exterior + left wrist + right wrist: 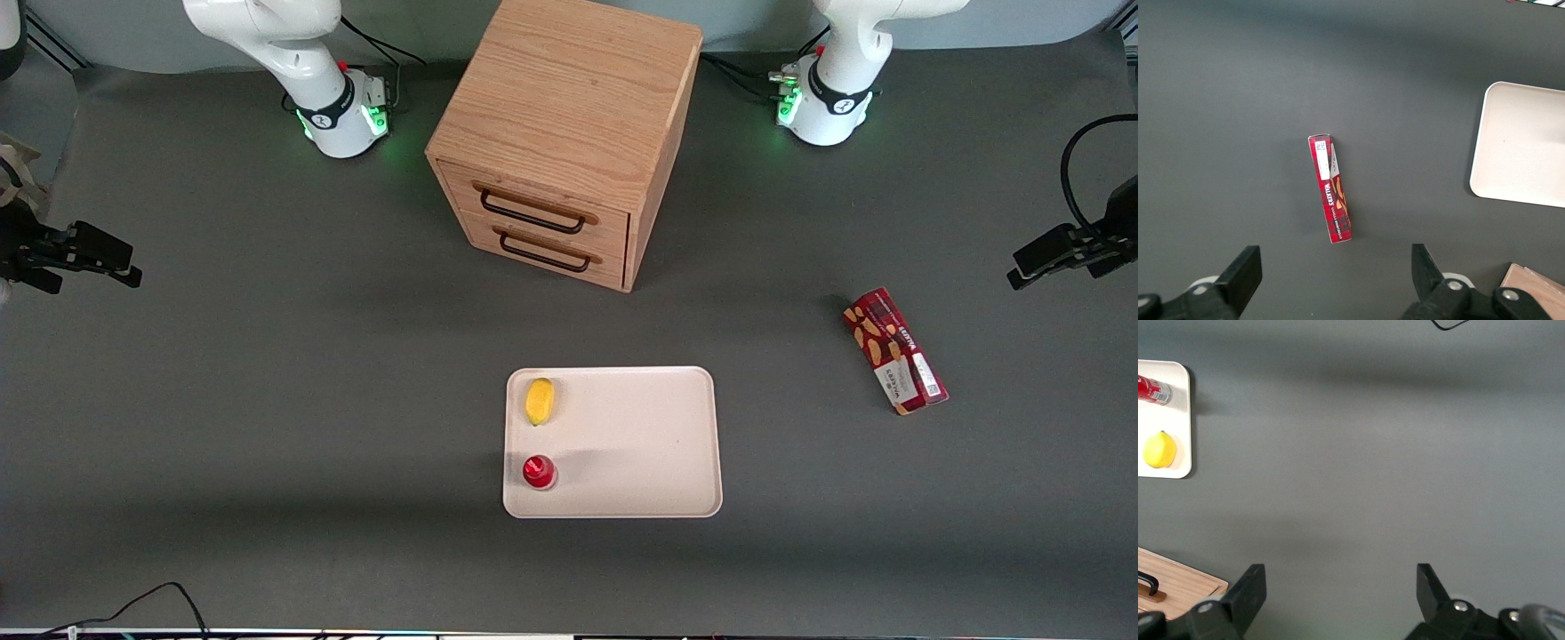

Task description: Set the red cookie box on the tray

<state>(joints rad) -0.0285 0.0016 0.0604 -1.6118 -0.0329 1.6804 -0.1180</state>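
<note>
One red cookie box [1332, 189] (labelled "Walkers") lies beneath the wide-open end effector [1335, 280].

- The red cookie box [1332, 189] is showing white lettering along its long face — in the left wrist view it is reading "WALKERS", with a smaller line of print beside it that is staying too fine to make out.
- A white label at one end of the box is carrying small dark print and what is looking like a code square — none of it is coming through legibly.
- In the front view the box [894, 351] is showing the same lettering and label, unreadable there.
- The gripper [1337, 273], hovering above the table near the box with its fingers spread apart, is bearing no readable marking.
</note>
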